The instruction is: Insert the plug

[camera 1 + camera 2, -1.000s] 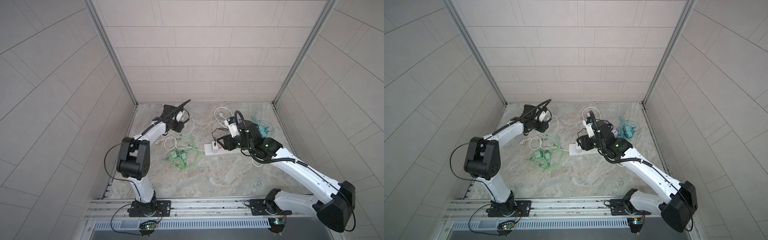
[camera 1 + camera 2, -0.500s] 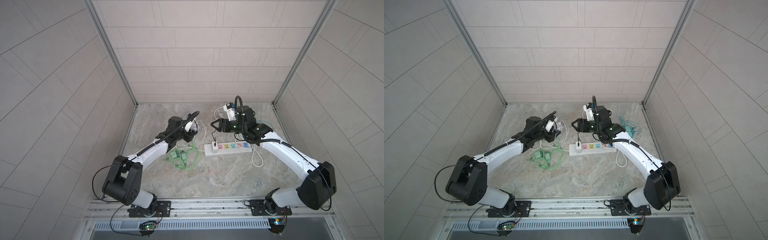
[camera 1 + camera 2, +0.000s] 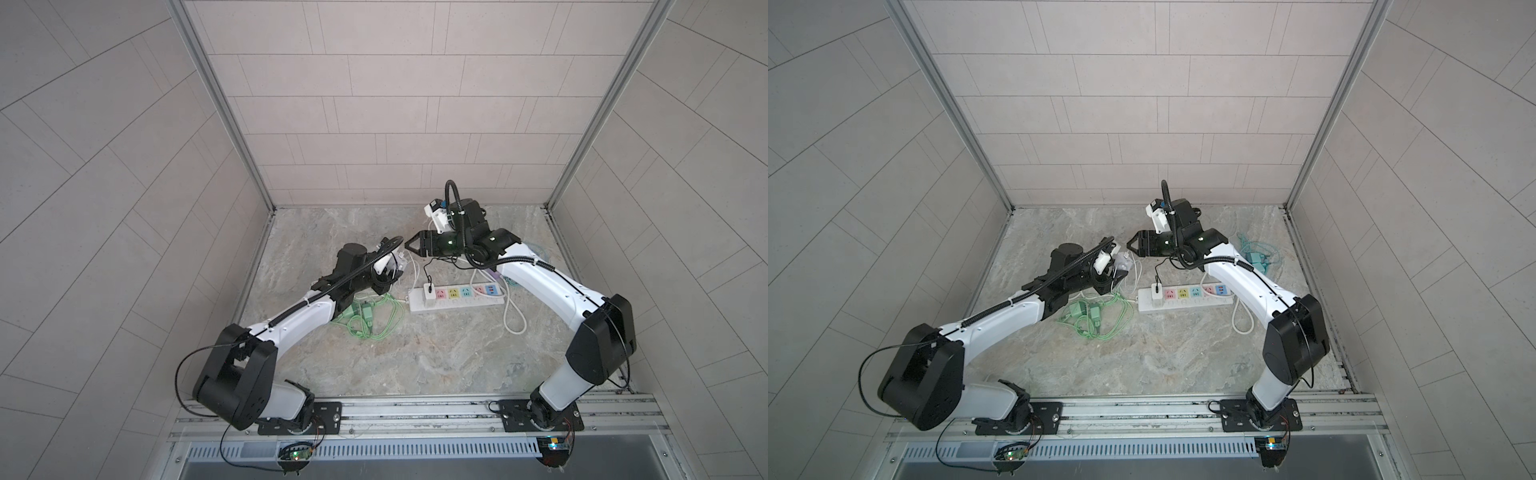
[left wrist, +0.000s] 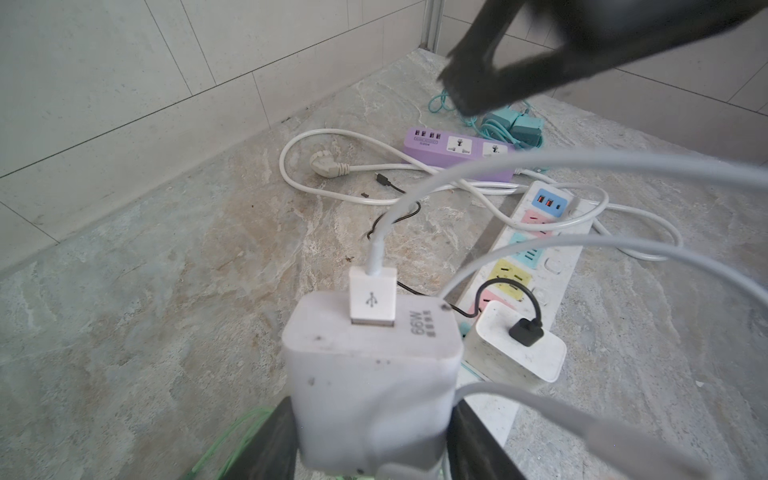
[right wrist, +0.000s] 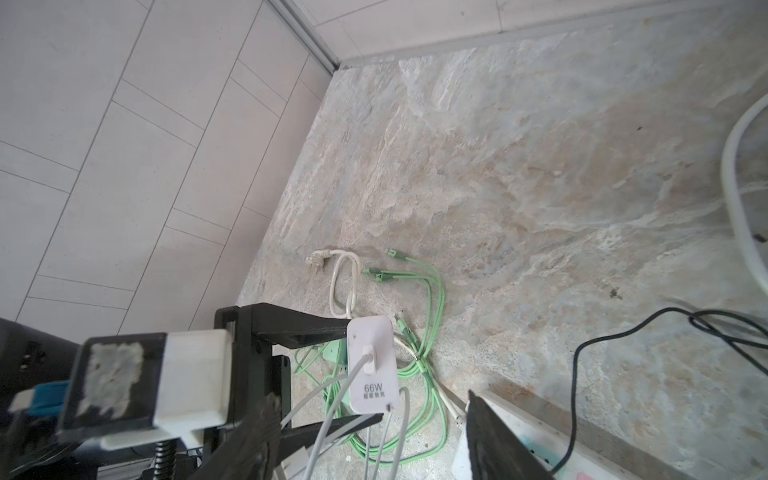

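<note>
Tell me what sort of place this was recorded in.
Likely a purpose-built robot test cell: bare tiled walls box in a stone-look floor, the left arm and right arm stand bolted to a front rail, and a white power strip lies there.

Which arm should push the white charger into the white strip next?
Left. The left gripper is shut on the white charger, close to the free sockets of the white power strip; the right gripper hangs open, holding nothing.
</note>
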